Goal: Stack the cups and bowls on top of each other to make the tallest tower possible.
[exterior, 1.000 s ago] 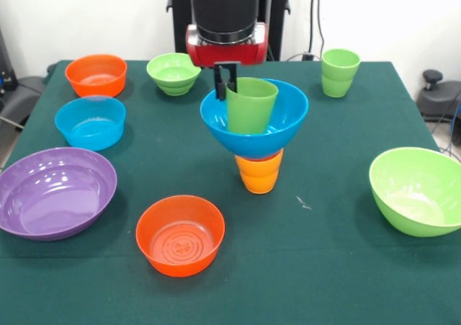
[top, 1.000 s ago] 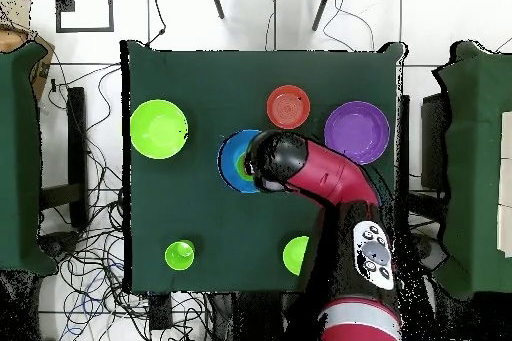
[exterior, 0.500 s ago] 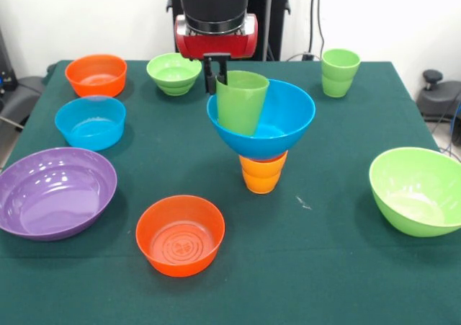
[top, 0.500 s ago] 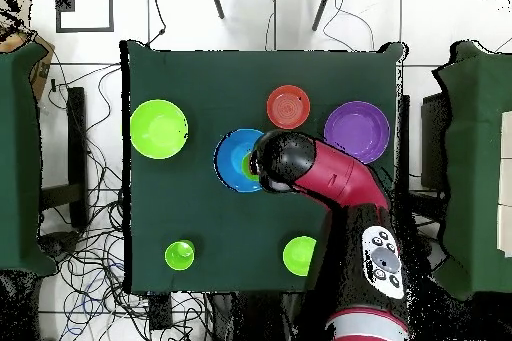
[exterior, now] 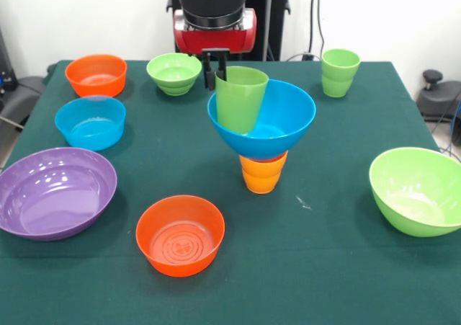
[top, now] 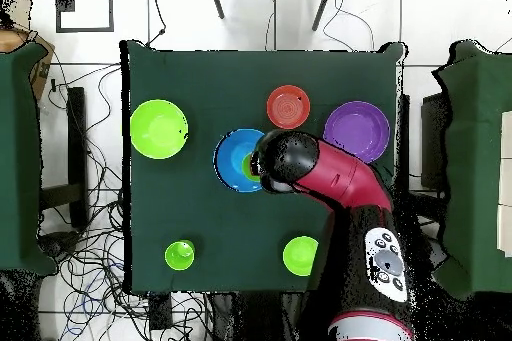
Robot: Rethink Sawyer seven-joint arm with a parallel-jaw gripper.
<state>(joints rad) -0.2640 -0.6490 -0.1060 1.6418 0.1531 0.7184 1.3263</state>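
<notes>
The tower stands mid-table: an orange cup stack (exterior: pixel 261 172) carries a blue bowl (exterior: pixel 277 123) (top: pixel 230 160). A green cup (exterior: pixel 241 100) leans tilted inside that bowl, toward its left side. My gripper (exterior: pixel 216 80) comes down at the cup's left rim, with its black fingers (exterior: pixel 222 71) straddling the rim and shut on it. In the overhead view the arm's head (top: pixel 285 162) covers the gripper, and only a sliver of the green cup (top: pixel 248 165) shows.
Around the tower lie an orange bowl (exterior: pixel 180 235), a purple bowl (exterior: pixel 54 192), a light blue bowl (exterior: pixel 90 122), another orange bowl (exterior: pixel 96 74), a small lime bowl (exterior: pixel 173 73), a ridged green cup (exterior: pixel 340 71) and a large lime bowl (exterior: pixel 418 189).
The gripper and the green cup moved left and slightly up together. The blue bowl shifted a little to the right on the orange cups, then everything nearly stopped.
</notes>
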